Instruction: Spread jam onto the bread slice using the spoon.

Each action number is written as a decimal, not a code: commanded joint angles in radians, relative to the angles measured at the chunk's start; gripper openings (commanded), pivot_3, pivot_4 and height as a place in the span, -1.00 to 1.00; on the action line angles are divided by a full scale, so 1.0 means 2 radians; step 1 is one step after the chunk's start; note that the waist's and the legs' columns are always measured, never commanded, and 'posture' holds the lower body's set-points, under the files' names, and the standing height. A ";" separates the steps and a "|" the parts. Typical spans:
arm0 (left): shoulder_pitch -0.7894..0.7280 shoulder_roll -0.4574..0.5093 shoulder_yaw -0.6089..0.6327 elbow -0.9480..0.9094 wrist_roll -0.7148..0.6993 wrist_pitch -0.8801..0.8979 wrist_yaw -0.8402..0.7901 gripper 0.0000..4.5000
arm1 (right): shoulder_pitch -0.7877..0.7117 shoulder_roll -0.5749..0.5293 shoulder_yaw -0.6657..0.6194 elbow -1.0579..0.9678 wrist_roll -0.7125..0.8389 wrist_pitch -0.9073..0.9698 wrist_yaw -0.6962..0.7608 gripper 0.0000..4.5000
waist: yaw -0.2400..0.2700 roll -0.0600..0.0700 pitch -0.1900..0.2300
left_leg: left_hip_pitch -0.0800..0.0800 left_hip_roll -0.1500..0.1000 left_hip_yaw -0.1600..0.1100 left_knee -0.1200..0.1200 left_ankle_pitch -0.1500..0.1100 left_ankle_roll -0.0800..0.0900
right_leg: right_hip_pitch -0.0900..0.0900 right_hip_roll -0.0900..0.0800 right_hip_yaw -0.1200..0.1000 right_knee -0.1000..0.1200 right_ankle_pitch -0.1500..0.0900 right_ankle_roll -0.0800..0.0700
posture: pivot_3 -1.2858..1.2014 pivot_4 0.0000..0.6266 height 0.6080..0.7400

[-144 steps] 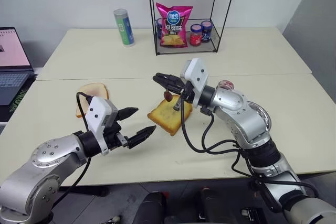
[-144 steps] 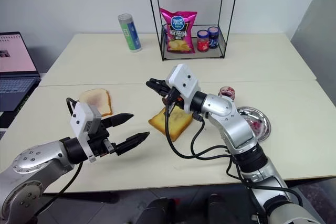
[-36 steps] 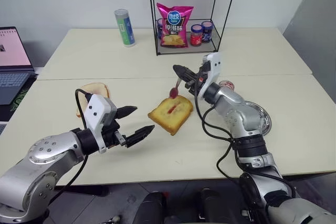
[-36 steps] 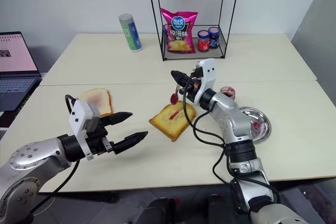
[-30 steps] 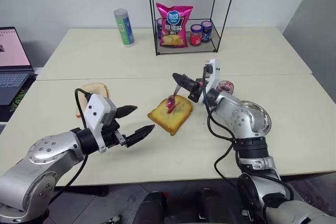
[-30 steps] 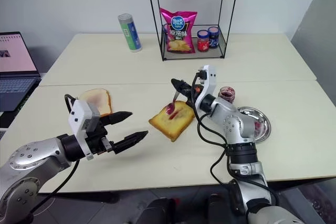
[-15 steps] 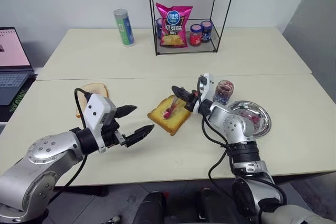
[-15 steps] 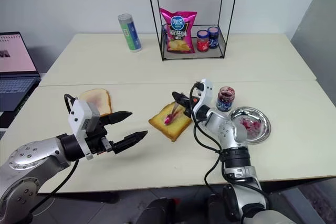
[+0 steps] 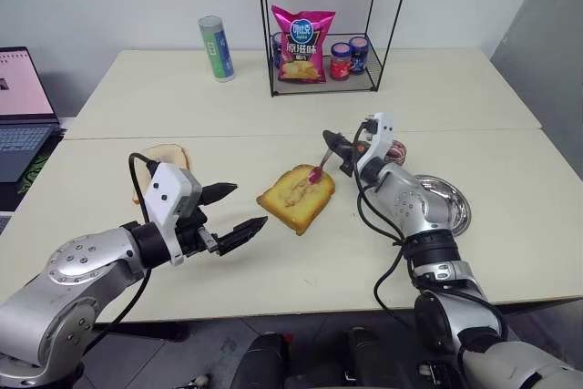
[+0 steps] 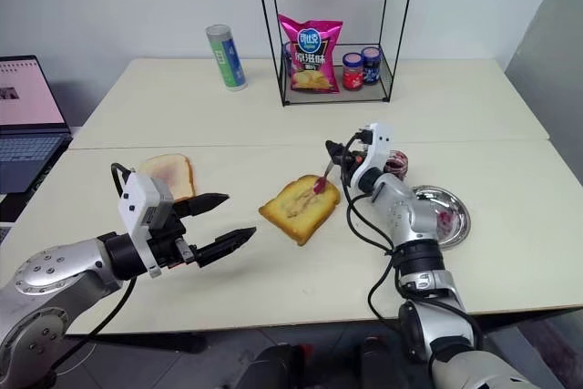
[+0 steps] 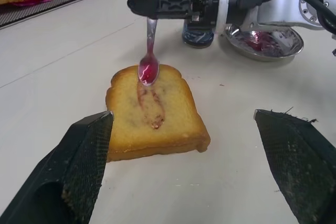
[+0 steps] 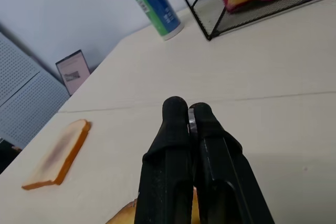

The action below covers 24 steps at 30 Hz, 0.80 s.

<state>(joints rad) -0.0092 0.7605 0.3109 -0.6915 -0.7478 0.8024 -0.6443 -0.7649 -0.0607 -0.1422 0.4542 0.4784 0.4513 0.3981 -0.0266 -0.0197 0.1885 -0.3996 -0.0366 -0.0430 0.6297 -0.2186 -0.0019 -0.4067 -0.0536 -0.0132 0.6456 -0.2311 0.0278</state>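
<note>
- The table (image 9: 510, 252) carries the bread slice (image 9: 296, 198), which lies flat at its middle with one thin jam (image 11: 149, 98) streak.
- The left gripper (image 9: 239, 210) hangs spread wide and empty, near the slice.
- The right gripper (image 11: 157, 4) pinches the spoon (image 11: 149, 59), bowl just above the far crust.
- Risk: the smeared bowl could drip off-slice, or drag the unsteadied bread.

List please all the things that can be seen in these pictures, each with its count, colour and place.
bread slice: 1, golden, table centre, thin jam streak on it
spoon: 1, silver, jam-smeared, over the slice
jam jar: 1, clear, beside the steel plate
steel plate: 1, silver, right
paler slice: 1, left
wire rack: 1, black, far side
chip bag: 1, pink, in rack
lidded jars: 3, in rack
can: 1, green-blue, far left
laptop: 1, left edge
left gripper: open
right gripper: shut on spoon
</note>
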 commanded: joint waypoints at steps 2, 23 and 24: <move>-0.011 0.008 0.004 0.002 -0.002 -0.009 -0.003 1.00 | -0.012 0.000 -0.023 -0.043 0.043 0.051 0.003 -0.98 | 0.000 0.000 0.000 | 0.000 0.000 0.000 0.000 0.000 0.000 | 0.000 0.000 0.000 0.000 0.000 0.000 | 0.03 -0.52 1.00; -0.221 -0.022 -0.153 0.096 0.026 -0.035 -0.085 1.00 | -0.013 -0.082 -0.162 -0.328 0.306 0.280 -0.138 -0.98 | 0.003 0.000 0.000 | -0.001 -0.001 0.000 0.000 0.000 0.000 | -0.001 0.000 0.000 0.000 0.000 0.000 | 0.03 -0.52 1.00; -0.240 -0.030 -0.167 0.106 0.031 -0.038 -0.091 1.00 | -0.013 -0.097 -0.170 -0.335 0.312 0.282 -0.148 -0.98 | 0.005 0.000 0.000 | -0.001 -0.001 0.000 0.000 0.000 0.000 | -0.001 0.000 0.000 0.000 0.000 0.001 | 0.03 -0.52 1.00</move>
<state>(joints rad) -0.4253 0.7230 0.0281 -0.4998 -0.7055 0.7619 -0.7969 -0.7638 -0.2054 -0.4222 -0.1410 1.0522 1.0086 0.1442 -0.0162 -0.0193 0.1888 -0.4025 -0.0386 -0.0427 0.6299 -0.2186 -0.0012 -0.4081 -0.0535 -0.0139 0.6450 -0.2328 0.0325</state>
